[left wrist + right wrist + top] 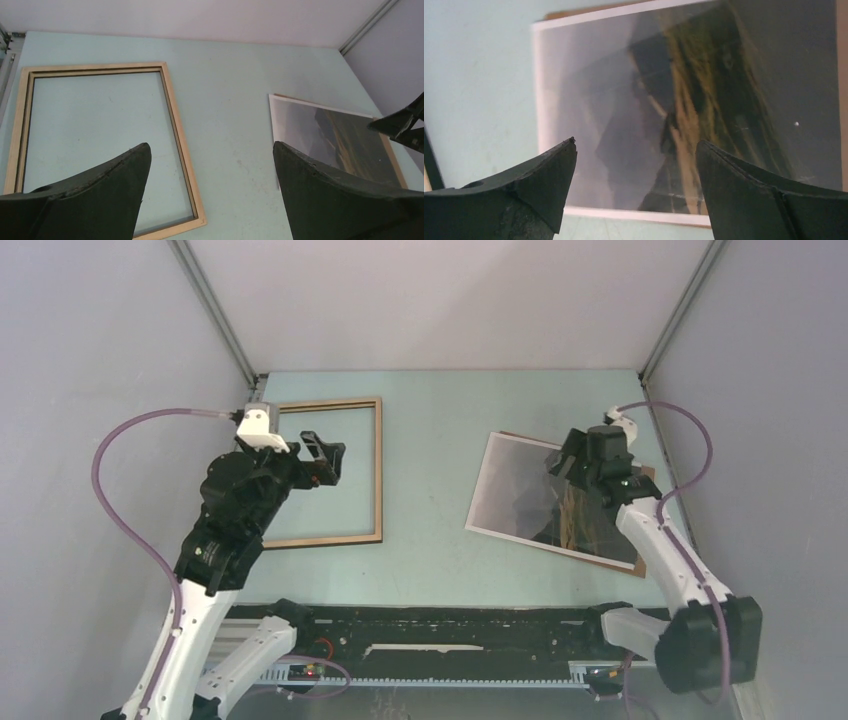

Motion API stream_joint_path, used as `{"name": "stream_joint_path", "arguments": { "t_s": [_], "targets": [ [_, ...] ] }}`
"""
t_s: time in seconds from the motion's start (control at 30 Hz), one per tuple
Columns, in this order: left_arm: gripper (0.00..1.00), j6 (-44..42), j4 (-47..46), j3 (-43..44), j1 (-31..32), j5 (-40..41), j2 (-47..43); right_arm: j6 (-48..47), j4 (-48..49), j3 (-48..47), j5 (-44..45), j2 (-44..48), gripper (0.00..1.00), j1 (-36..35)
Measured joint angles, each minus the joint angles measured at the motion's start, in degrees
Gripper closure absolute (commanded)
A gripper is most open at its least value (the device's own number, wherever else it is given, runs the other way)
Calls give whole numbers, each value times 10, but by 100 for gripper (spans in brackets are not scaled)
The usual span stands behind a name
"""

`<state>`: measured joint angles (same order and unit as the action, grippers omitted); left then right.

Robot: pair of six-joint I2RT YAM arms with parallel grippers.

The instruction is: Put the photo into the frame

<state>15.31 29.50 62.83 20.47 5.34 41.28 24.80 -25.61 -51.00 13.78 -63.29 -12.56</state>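
The frame (377, 470), light tan wood, lies flat on the left of the pale green table, seen too in the left wrist view (172, 107). The photo (515, 495), a dark glossy mountain print with a white border, lies face up on the right (330, 135) (649, 100). My left gripper (328, 455) (210, 150) hovers open over the frame's right half, holding nothing. My right gripper (570, 460) (636, 145) hangs open above the photo, nothing between its fingers.
A brown backing board (647, 475) lies under the photo, its edge peeking out at the far and right sides (574, 10). Grey walls close in the table on three sides. A black rail (440, 625) runs along the near edge between the arm bases.
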Motion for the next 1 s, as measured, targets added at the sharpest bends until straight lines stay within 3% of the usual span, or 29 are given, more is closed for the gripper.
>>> {"name": "stream_joint_path", "arguments": {
  "t_s": [0.27,0.33,0.47,0.67,1.0],
  "targets": [
    [0,-4,-4,-22,19,8,-18,70,97,55,-83,-78,7,244],
    [0,-6,-7,-22,37,15,-32,78,120,63,-98,-92,1,293],
    [0,-9,-12,-22,73,24,-59,81,158,64,-116,-126,0,372],
    [0,-21,-16,-22,135,51,-76,74,187,61,-136,-178,0,423],
    [0,-43,-13,-25,220,126,-75,32,142,-24,-113,-297,0,464]
  ]
}}
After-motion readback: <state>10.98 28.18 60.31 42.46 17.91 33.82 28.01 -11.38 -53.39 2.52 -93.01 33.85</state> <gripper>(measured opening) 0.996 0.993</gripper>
